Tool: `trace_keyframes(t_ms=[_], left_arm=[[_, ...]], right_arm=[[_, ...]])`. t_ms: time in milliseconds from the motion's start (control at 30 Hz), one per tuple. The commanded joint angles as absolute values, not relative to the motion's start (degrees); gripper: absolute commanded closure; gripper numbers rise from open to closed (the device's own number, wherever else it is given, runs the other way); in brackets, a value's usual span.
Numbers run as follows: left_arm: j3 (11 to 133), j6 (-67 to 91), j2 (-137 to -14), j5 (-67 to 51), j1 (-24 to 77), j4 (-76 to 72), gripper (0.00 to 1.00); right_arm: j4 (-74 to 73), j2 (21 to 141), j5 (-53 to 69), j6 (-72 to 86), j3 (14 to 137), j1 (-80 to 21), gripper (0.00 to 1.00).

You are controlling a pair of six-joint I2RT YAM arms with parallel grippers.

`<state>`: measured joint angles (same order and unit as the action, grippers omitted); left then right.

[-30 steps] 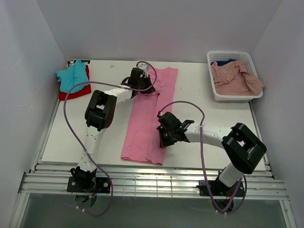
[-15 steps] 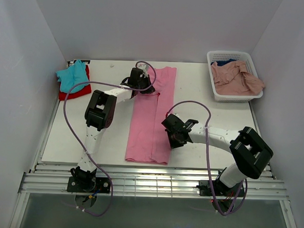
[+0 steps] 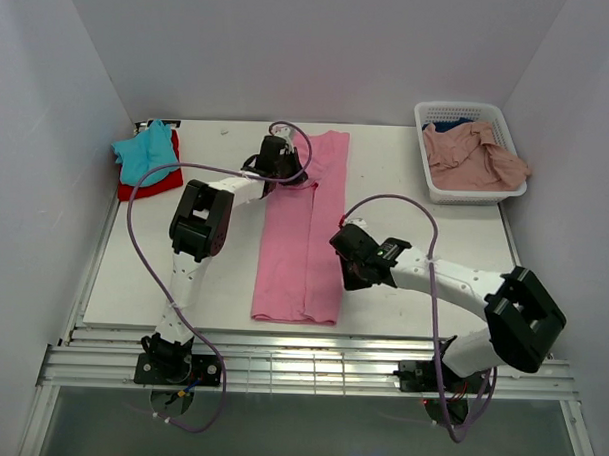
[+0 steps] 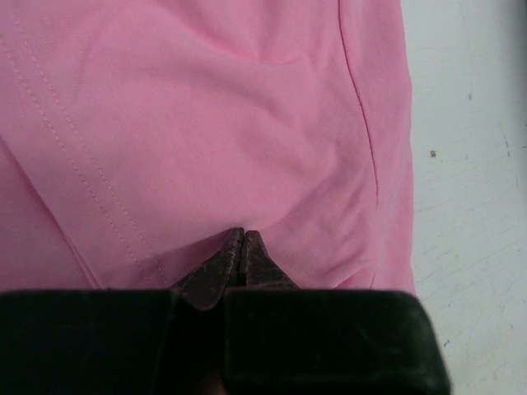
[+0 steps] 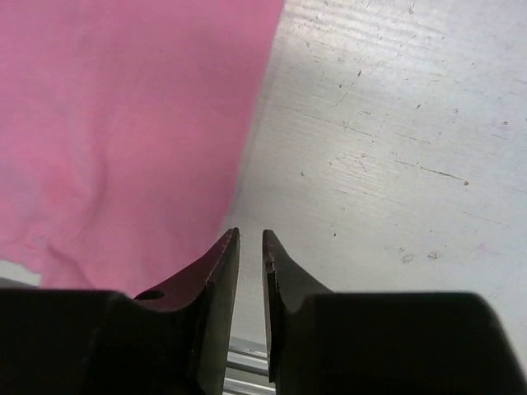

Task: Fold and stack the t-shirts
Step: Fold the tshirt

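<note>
The bright pink t-shirt [image 3: 299, 248] lies folded into a long strip down the middle of the table. My left gripper [image 3: 284, 169] is at its upper left part. In the left wrist view the gripper [image 4: 243, 233] is shut, its tips pinched on the pink cloth [image 4: 206, 123], with wrinkles running to them. My right gripper [image 3: 355, 282] is low over the bare table just right of the strip's lower edge. In the right wrist view the gripper [image 5: 251, 234] stands a little open with nothing between the jaws, and the pink cloth [image 5: 107, 123] lies to its left.
A teal t-shirt [image 3: 145, 152] lies on a red one [image 3: 136, 191] at the far left corner. A white lattice basket [image 3: 459, 106] at the far right holds a salmon-pink shirt [image 3: 472, 159] and a dark blue one [image 3: 450, 124]. Metal rails [image 3: 310, 348] run along the near edge.
My right gripper has moved right, off the pink shirt's lower part and onto the bare table. The shirt's lower end has shifted right and lies straighter. The left gripper has stayed put.
</note>
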<state>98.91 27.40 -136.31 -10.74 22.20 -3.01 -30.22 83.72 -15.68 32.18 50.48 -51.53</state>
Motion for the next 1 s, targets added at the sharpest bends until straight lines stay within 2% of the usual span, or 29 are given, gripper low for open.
trace_keyframes(t_ms=[0,133,167,233,367,400,533,667,967], left_arm=[[95.4,24.0,-128.3,-9.1,21.4,-12.5,0.92],[96.7,21.7,-123.6,-10.3,21.5,-17.0,0.78],[97.2,21.4,-122.7,-10.5,21.5,-17.1,0.69],[95.5,21.4,-118.2,-10.2,21.5,-16.7,0.65],[81.5,24.2,-103.8,-1.4,21.7,-13.9,0.52],[78.5,25.7,-100.9,0.9,21.8,-9.4,0.50],[61.4,27.2,-88.4,6.0,24.0,-1.2,0.49],[51.1,31.1,-78.2,9.9,25.8,7.4,0.49],[35.0,37.6,-70.3,7.7,27.2,13.4,0.49]], right_arm=[[-29.3,76.1,-18.1,34.0,49.8,-51.9,0.75],[-27.4,70.3,-16.5,34.8,46.3,-51.9,0.64],[-26.7,69.4,-15.7,34.7,45.7,-51.9,0.63],[-24.4,67.3,-12.8,35.3,44.2,-51.9,0.61],[-18.4,66.4,-6.2,36.7,39.0,-52.8,0.60],[-17.2,66.3,-4.4,37.2,38.2,-53.2,0.57],[-12.5,66.4,-1.8,38.2,35.1,-54.4,0.53],[-9.0,66.8,-1.7,38.9,33.5,-55.5,0.52],[-5.5,66.8,-3.6,42.0,29.8,-57.3,0.53]])
